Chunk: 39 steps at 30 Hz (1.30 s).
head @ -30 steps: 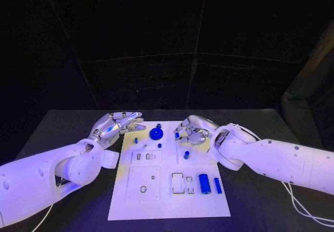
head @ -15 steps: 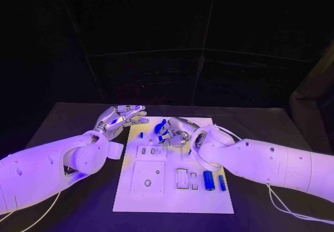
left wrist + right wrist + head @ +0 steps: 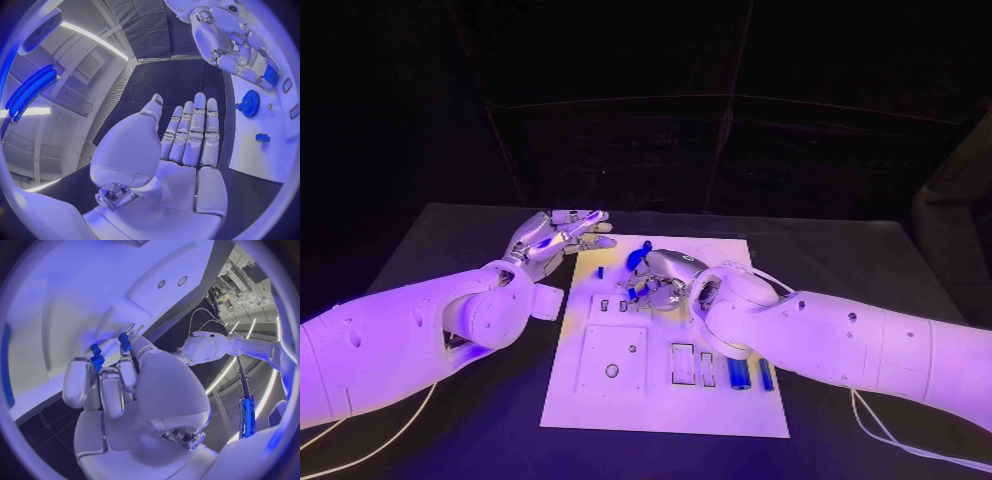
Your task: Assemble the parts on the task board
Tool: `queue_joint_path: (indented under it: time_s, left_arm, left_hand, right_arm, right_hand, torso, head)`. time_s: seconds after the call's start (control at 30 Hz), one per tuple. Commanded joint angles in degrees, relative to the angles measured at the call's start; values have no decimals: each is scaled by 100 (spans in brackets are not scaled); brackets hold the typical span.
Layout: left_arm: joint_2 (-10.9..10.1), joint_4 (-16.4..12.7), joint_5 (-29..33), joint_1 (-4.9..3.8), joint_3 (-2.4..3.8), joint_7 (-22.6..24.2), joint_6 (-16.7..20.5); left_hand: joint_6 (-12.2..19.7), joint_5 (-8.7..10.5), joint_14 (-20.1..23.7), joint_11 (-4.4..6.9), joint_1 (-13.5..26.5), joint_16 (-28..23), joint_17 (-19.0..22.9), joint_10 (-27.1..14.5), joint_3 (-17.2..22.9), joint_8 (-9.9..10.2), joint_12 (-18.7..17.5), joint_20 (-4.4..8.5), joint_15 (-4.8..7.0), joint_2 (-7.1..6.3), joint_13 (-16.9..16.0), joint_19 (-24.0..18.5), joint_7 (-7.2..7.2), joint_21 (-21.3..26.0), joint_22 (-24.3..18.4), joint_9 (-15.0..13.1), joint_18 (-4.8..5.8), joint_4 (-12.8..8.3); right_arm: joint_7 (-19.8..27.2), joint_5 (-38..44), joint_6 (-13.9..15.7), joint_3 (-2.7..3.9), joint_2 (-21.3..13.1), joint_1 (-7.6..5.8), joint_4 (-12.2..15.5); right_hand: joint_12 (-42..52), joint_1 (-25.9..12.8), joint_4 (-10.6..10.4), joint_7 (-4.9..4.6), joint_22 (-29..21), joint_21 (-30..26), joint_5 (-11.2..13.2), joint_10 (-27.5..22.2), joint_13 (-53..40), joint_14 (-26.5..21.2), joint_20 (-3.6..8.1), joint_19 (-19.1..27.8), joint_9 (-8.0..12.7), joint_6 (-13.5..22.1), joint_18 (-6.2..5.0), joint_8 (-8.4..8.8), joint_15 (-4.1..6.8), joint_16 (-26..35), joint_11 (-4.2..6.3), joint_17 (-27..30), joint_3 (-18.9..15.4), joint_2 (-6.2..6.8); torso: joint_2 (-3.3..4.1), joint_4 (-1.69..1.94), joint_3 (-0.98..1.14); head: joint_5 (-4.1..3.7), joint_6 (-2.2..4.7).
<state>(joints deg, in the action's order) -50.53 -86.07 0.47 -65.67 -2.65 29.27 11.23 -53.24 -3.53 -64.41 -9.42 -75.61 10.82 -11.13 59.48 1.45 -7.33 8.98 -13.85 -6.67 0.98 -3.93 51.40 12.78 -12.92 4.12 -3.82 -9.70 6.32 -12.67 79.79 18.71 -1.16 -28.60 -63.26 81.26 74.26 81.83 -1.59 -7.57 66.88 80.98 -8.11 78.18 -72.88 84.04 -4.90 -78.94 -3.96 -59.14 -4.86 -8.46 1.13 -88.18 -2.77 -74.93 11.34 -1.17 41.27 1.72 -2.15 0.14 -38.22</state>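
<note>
Silver right hand (image 3: pixel 664 281) apparently pinching a blue part (image 3: pixel 97 360); left hand (image 3: pixel 181 150) flat, empty.

We see two bulky white arms — smooth shells with small dark screw holes, thin white cables trailing — ending in the silver, segmented left hand (image 3: pixel 557 237) and right hand (image 3: pixel 664 277).

The right silver many-fingered hand (image 3: pixel 664 281) covers part of the white plastic task board (image 3: pixel 668 400) beneath it; the small blue piece (image 3: pixel 124 342) at its fingertips is mostly hidden, its shape unreadable. It is gripped.
</note>
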Motion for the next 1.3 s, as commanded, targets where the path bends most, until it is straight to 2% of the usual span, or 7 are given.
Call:
queue_joint_path:
  time_s: [0.03, 0.2, 0.53, 0.93, 1.3]
  left_arm:
    - [8, 3, 19, -10, 5, 66, -24]
    - [12, 20, 19, -10, 5, 67, -25]
    - [23, 40, 19, -10, 5, 61, -34]
    - [20, 45, 19, -10, 5, 54, -42]
    - [16, 45, 19, -10, 5, 55, -42]
  left_hand:
    - [10, 35, -23, -27, 16, -36, -5, 16, 15, 18, -27, 13, -29, 63, 6, 42, 20, 30, -10, 5, -92, -33]
    - [10, 35, -23, -27, 16, -36, -5, 16, 15, 18, -27, 13, -29, 63, 6, 42, 20, 30, -10, 5, -92, -33]
    - [10, 35, -23, -27, 16, -36, -5, 16, 15, 18, -27, 13, -29, 63, 6, 42, 20, 30, -10, 5, -92, -33]
    - [3, 35, -30, -26, 9, -44, -12, 24, 14, 19, -30, 14, -27, 73, 5, 48, 18, 37, -12, 4, -93, -49]
    - [3, 35, -30, -26, 9, -44, -12, 24, 14, 19, -30, 14, -27, 73, 5, 48, 18, 37, -12, 4, -93, -49]
  right_arm:
    - [-27, 172, -187, -3, 15, 7, 17]
    - [-27, 186, -233, -10, 21, 32, 55]
    - [-68, 230, -416, -20, 28, 64, 48]
    - [-267, 532, -509, -27, -3, 78, 42]
    - [-374, 720, -617, -29, -15, 80, 79]
  right_hand:
    - [-29, -56, 8, 2, -4, 14, 12, -42, 70, 506, 25, -12, -4, -43, 41, -13, 37, -19, 15, -1109, 36, -28]
    - [-34, -60, 9, 2, -3, 15, 16, -46, 75, 507, 25, -13, -4, -44, 41, -12, 37, -21, 15, -1113, 38, -25]
    - [-38, -74, 14, 2, -2, 14, 28, -48, 78, 508, 24, -13, -3, -47, 41, -8, 36, -22, 14, -1119, 45, -11]
    - [-155, -161, 39, -15, -19, 4, 80, -141, 193, 505, 17, -4, 6, -16, 38, 37, 27, -15, 1, -1104, 75, 81]
    - [-189, -282, 52, -50, -26, -3, 117, -165, 220, 505, -1, -1, 16, 59, 38, 111, 4, -13, -28, -1105, 83, 220]
  torso:
    - [3, -14, 4]
    - [6, 0, 2]
    - [1, -7, 0]
    - [-3, 5, -5]
    - [-1, -1, -3]
  head:
    - [9, -9]
    - [28, -44]
    - [38, -69]
    - [23, -87]
    - [29, -89]
